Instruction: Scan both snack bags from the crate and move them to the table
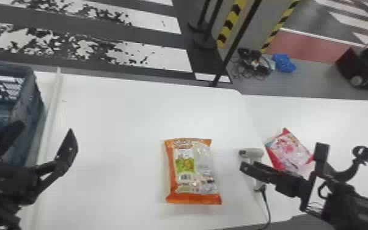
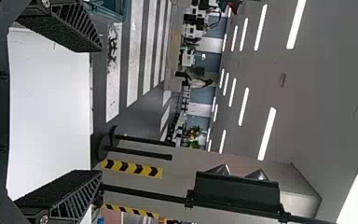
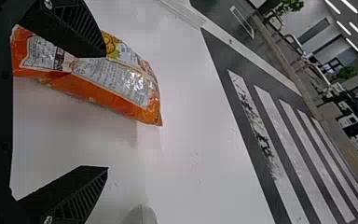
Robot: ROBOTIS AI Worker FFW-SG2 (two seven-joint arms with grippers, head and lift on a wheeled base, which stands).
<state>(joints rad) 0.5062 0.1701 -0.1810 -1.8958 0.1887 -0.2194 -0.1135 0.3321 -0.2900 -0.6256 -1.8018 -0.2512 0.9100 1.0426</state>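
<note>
You have bright, diffuse light from the long ceiling lights [image 2: 266, 134], and it leaves your tabletop [image 1: 116, 122] nearly washed out. The orange snack bag [image 1: 192, 171] casts a soft, faint shadow, while glare speckles its crinkled wrapper.

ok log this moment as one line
left tool: open, empty | right tool: open, empty | orange bag: on table | pink bag: right of scanner

Snack bag [image 1: 192, 171] on the tabletop [image 1: 116, 122], between left fingers [image 1: 67, 148] and right fingers [image 1: 263, 174]; scanner [image 1: 253, 153] and other snack bag [image 1: 287, 150] beyond the right fingers; crate [image 1: 29, 101] beyond the left.
</note>
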